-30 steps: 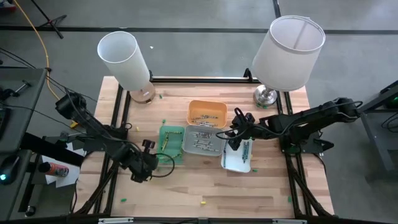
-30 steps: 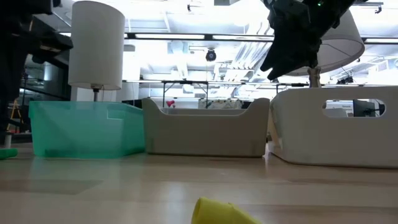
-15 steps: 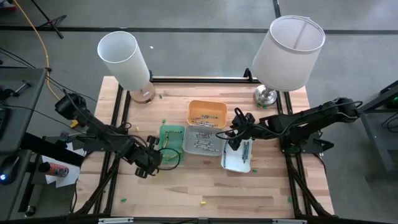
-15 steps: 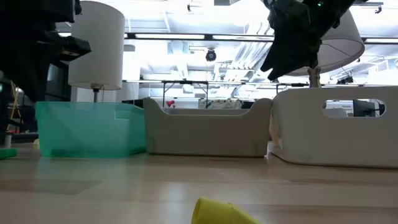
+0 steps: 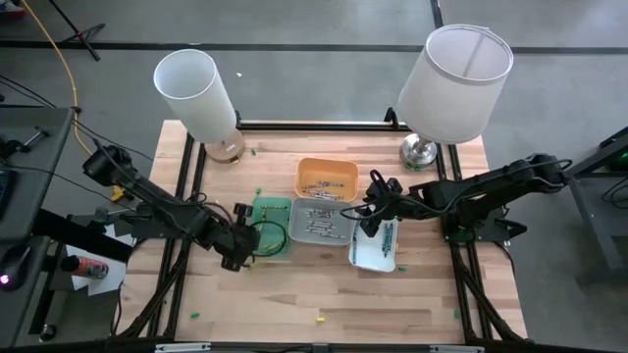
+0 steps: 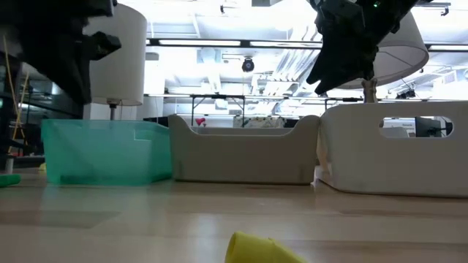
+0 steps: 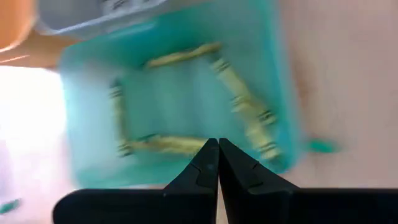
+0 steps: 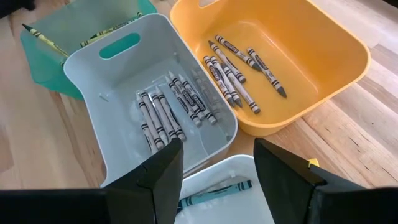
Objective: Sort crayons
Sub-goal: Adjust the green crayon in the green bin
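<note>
Four small trays stand together mid-table: green (image 5: 272, 227), grey (image 5: 319, 222), orange (image 5: 327, 178) and white (image 5: 375, 247). Yellow-green crayons (image 7: 239, 102) lie in the green tray. Grey-white ones (image 8: 163, 112) lie in the grey tray, and more crayons (image 8: 231, 73) in the orange tray. A teal crayon (image 8: 214, 193) lies in the white tray. My left gripper (image 7: 217, 162) hangs shut over the green tray's near left corner (image 5: 245, 253), with nothing seen between its fingers. My right gripper (image 8: 217, 168) stands open above the white tray's far end (image 5: 373, 224).
Loose crayons lie on the wood: a yellow one (image 5: 319, 319) near the front edge, green ones at the front left (image 5: 194, 316) and front right (image 5: 456, 314). Two lamps (image 5: 196, 93) (image 5: 453, 83) stand at the table's far side. Bare wood stretches along the near edge.
My left gripper has moved toward the table's right and far edges, up to the green tray, rising a little and turning as it went; it stays shut. My right arm has kept still.
</note>
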Robot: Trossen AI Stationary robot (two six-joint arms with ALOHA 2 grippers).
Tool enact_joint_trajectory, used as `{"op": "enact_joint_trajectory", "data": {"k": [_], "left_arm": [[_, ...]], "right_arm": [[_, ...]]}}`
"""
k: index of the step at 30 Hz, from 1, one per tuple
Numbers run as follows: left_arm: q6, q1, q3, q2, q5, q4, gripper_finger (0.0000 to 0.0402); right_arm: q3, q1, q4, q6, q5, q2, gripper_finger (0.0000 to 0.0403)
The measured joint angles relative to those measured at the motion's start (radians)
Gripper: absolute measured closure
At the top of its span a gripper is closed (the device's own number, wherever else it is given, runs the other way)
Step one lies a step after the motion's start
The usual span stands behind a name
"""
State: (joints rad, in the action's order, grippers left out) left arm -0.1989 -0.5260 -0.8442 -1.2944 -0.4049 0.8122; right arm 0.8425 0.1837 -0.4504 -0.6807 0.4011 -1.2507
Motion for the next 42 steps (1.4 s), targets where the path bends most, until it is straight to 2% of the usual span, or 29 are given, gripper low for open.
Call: {"op": "enact_joint_trajectory", "data": {"k": [5,9,15,42], "left_arm": [[-0.079,-0.014,-0.045,0.033,0.239,-0.013,0.0401],[-0.114,-0.08,-0.017,0.057,0.301,0.009,0.0401],[-0.073,-0.132,0.052,0.044,0.22,-0.004,0.0401],[0.124,0.024,0.069,0.032,0.115,-0.099,0.0401]], "right_arm": [[0.0,0.0,0.0,0.0,-0.008,0.0,0.0213],[0.0,0.0,0.001,0.0,-0.008,0.0,0.0213],[0.0,0.0,0.001,0.0,-0.008,0.0,0.0213],[0.0,0.0,0.003,-0.019,-0.007,0.0,0.0213]]}}
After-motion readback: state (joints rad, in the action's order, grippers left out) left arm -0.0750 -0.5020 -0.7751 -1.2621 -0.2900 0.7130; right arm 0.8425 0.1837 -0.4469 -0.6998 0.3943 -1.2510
